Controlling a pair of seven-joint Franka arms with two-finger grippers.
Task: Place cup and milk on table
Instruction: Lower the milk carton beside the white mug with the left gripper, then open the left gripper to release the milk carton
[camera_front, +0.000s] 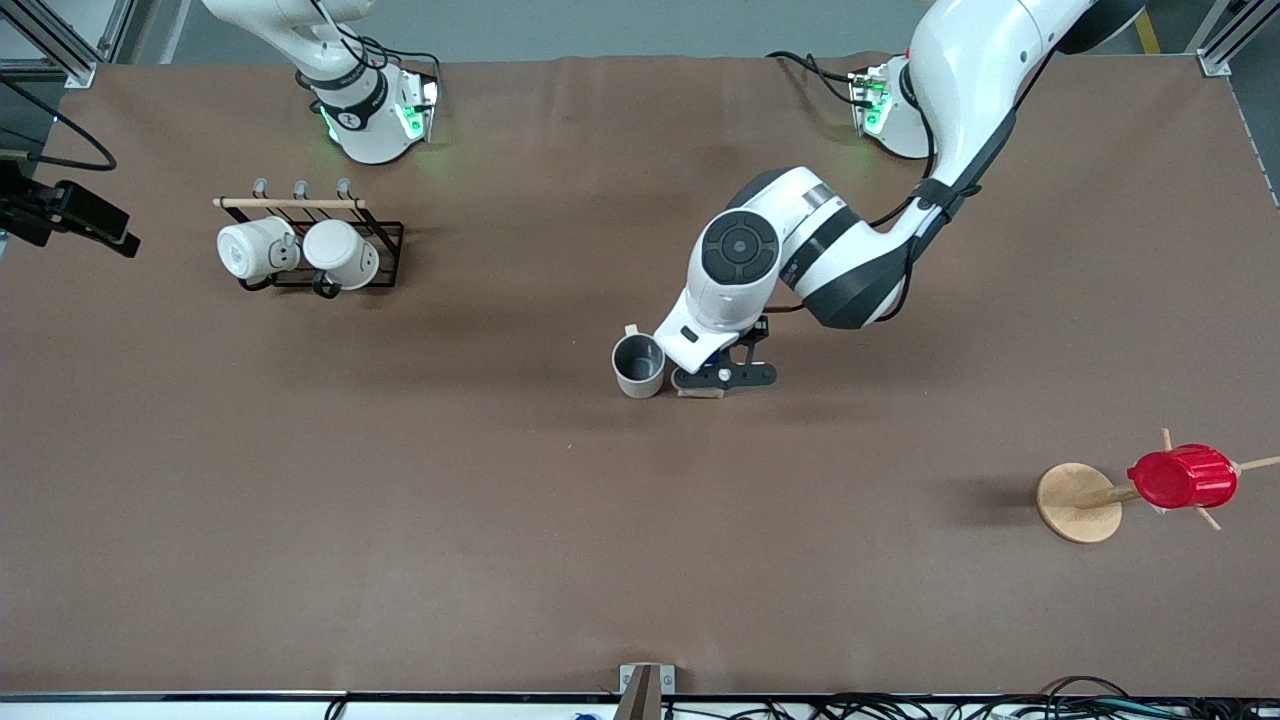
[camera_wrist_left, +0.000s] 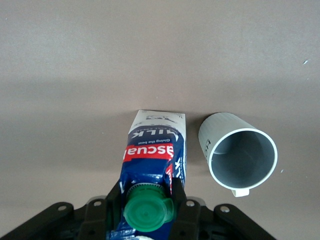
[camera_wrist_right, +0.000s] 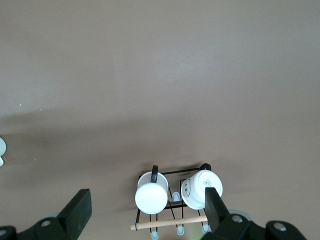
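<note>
Even, diffuse overhead light; the table (camera_front: 500, 520) is matte with no glare. Soft shadows spread beside the milk (camera_wrist_left: 152, 165) and cup (camera_wrist_left: 240, 155). Focus is sharp throughout.

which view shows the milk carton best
The left wrist view: the milk shows its green cap and label, pinched by the left gripper beside the cup. In the front view the arm nearly hides it; the right wrist view misses it.
</note>
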